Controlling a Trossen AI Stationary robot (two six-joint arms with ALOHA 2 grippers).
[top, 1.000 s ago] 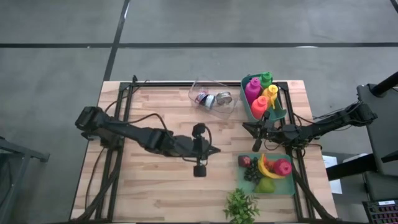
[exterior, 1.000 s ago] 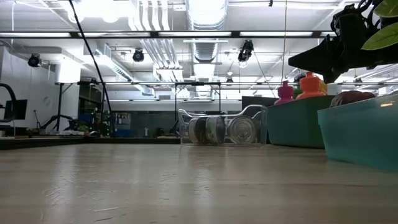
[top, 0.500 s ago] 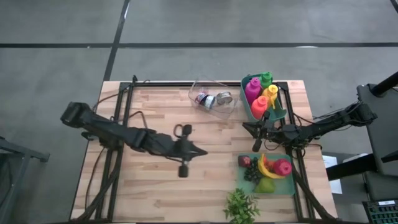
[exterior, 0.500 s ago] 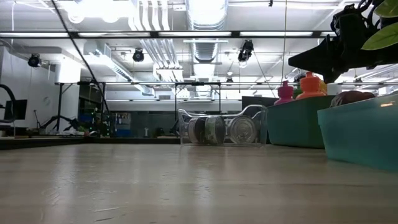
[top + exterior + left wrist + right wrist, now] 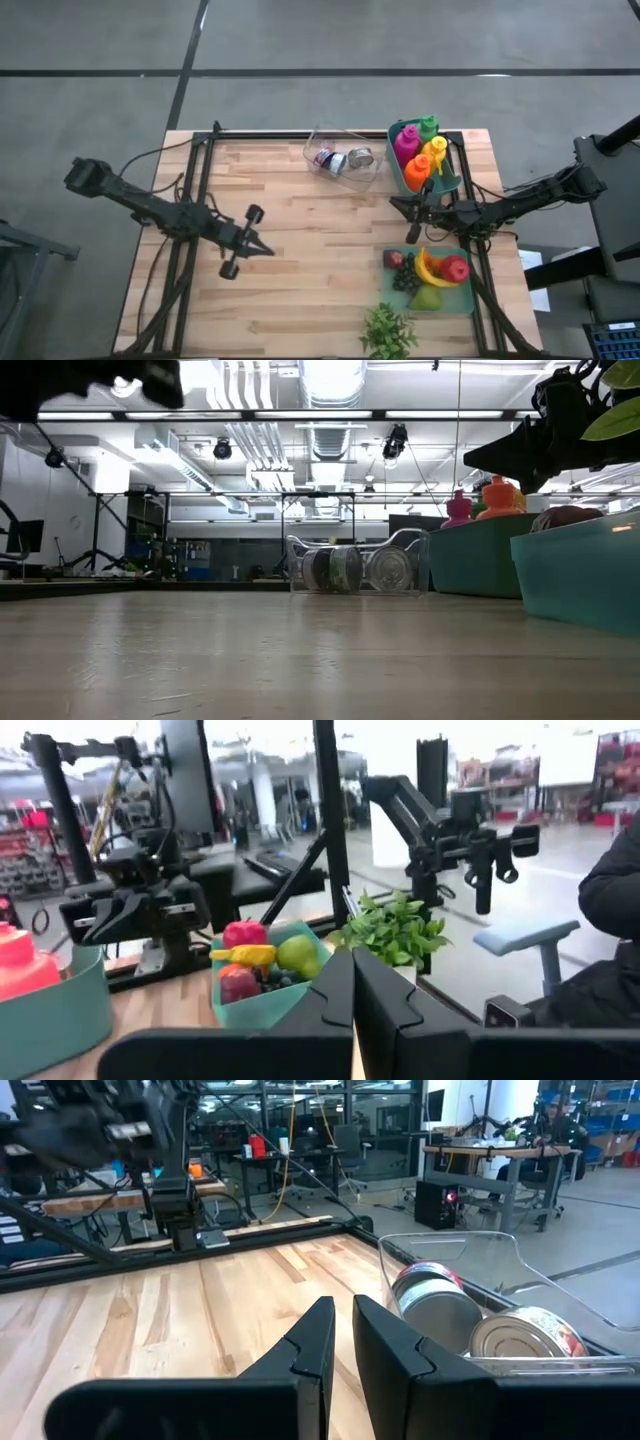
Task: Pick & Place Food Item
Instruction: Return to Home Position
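Note:
The food is fruit in a teal tray (image 5: 428, 278) at the near right: a banana (image 5: 427, 268), a red apple (image 5: 455, 268), grapes and a green pear. The left wrist view looks across the table at this tray (image 5: 262, 982). My left gripper (image 5: 262, 250) hovers over the table's left half, shut and holding nothing, its fingers (image 5: 352, 990) pointing toward the right edge. My right gripper (image 5: 396, 204) waits shut just far of the fruit tray, pointing left, with nothing between its fingers (image 5: 342, 1342).
A clear bin with cans (image 5: 343, 158) stands upright at the far centre. Beside it stands a teal bin of coloured bottles (image 5: 425, 158). A green plant (image 5: 388, 330) sits at the near edge. A person's dark sleeve (image 5: 615, 890) shows beyond the table.
My left gripper has drawn back from the table's middle toward the left edge and come down somewhat, staying shut and holding nothing.

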